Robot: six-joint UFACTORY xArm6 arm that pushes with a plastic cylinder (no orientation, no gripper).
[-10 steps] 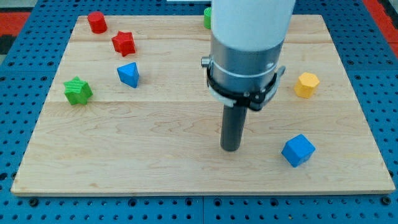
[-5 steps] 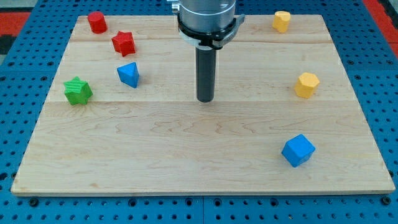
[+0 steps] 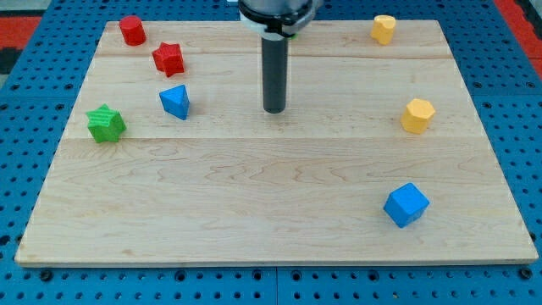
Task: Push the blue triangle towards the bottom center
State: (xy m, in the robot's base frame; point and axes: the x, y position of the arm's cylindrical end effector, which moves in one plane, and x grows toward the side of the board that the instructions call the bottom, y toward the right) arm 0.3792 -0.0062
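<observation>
The blue triangle [image 3: 175, 101] lies on the wooden board [image 3: 271, 203] in the upper left part. My tip [image 3: 273, 110] rests on the board to the right of the blue triangle, about level with it and well apart from it. The dark rod rises from the tip toward the view's top.
A red star [image 3: 168, 58] and a red cylinder [image 3: 131, 30] lie above the blue triangle. A green star [image 3: 106, 124] lies to its left. A blue cube [image 3: 406, 204] sits at the lower right. Two yellow blocks [image 3: 417, 115] [image 3: 384, 28] lie on the right side.
My tip has moved from the lower middle of the board up toward the view's top and slightly left. No block has moved.
</observation>
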